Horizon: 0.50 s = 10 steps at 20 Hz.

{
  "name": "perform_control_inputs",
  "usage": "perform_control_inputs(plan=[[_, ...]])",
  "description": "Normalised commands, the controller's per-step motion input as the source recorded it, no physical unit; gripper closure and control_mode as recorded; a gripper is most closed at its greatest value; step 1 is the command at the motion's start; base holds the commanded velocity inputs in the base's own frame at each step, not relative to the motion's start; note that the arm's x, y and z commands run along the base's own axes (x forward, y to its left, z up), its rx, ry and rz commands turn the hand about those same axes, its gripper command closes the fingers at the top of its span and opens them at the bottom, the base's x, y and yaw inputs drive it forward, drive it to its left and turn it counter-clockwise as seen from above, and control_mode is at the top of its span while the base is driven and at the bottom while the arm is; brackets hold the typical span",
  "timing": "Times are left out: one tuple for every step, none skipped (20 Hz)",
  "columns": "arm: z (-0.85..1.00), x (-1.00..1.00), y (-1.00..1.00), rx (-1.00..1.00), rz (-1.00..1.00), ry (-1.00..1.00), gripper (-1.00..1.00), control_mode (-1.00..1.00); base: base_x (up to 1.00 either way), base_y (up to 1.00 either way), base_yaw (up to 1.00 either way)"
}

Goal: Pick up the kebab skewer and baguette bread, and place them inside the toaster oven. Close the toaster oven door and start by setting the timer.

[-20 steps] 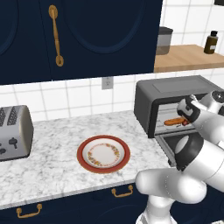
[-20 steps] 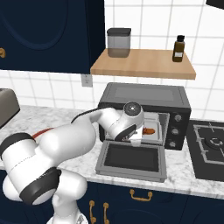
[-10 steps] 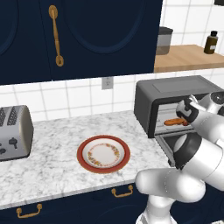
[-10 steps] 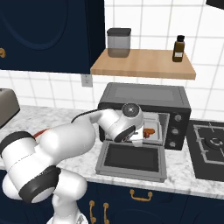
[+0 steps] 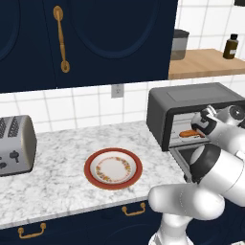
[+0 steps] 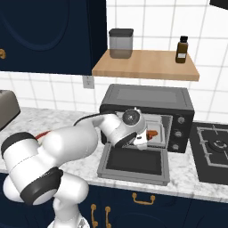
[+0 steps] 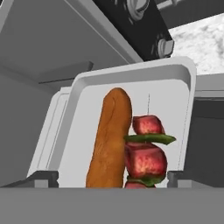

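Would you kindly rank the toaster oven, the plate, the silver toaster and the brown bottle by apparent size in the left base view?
1. toaster oven, partly hidden by the arm
2. plate and silver toaster: they look alike, and the toaster is cut off at the edge, so no ranking
3. brown bottle, farther back

We find no readable text, labels, brands or numbers anywhere; the toaster oven (image 6: 147, 107) knobs and shelf bottle (image 6: 181, 49) look blank.

baguette bread (image 7: 109, 140) touching kebab skewer (image 7: 146, 153), apparently inside toaster oven (image 6: 147, 100)
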Motion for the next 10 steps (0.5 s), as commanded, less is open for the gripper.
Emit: perform_control_inputs(plan=[[0.19,0.0,-0.1,0.0,0.0,0.0,-1.0,-1.0,0.0,0.0,0.0],[0.16,0.0,-0.11,0.0,0.0,0.0,-1.0,-1.0,0.0,0.0,0.0],[0.15,0.0,-0.03,0.0,0.0,0.0,-1.0,-1.0,0.0,0.0,0.0],[0.14,0.0,0.0,0.0,0.0,0.0,-1.0,-1.0,0.0,0.0,0.0],[0.14,0.0,0.0,0.0,0.0,0.0,-1.0,-1.0,0.0,0.0,0.0],[0.22,0.0,0.0,0.0,0.0,0.0,-1.0,-1.0,0.0,0.0,0.0],[0.24,0.0,0.0,0.0,0.0,0.0,-1.0,-1.0,0.0,0.0,0.0],[0.29,0.0,0.0,0.0,0.0,0.0,-1.0,-1.0,0.0,0.0,0.0],[0.27,0.0,0.0,0.0,0.0,0.0,-1.0,-1.0,0.0,0.0,0.0],[0.17,0.0,0.0,0.0,0.0,0.0,-1.0,-1.0,0.0,0.0,0.0]])
